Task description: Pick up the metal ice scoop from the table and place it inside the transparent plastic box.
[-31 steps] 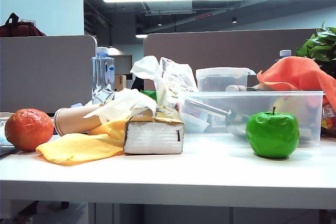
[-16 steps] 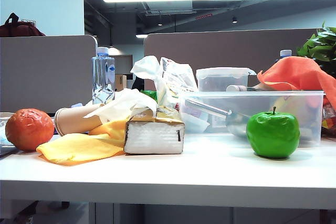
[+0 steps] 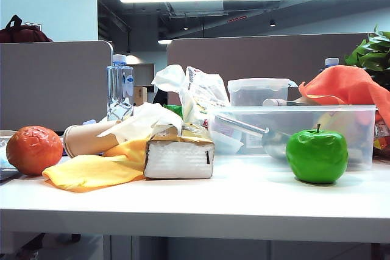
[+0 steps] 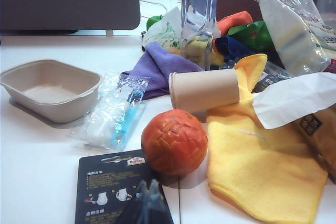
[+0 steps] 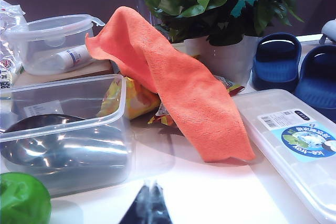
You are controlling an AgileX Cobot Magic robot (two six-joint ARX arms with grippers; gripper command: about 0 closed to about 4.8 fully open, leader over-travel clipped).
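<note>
Inside the box [image 5: 63,129] lies the scoop [image 5: 58,148], job apparently done; left gripper [image 4: 148,203] clenched empty near the orange ball, right gripper [image 5: 149,205] clenched empty beside the box.

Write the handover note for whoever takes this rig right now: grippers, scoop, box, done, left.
Left gripper: shut, empty, low over the table near the orange ball.
Right gripper: shut, empty, in front of the transparent plastic box.
Metal ice scoop: lies inside the box, behind the green apple.
Done: scoop is in the box, both grippers clear of it.
Left: nothing visible to finish.
</note>
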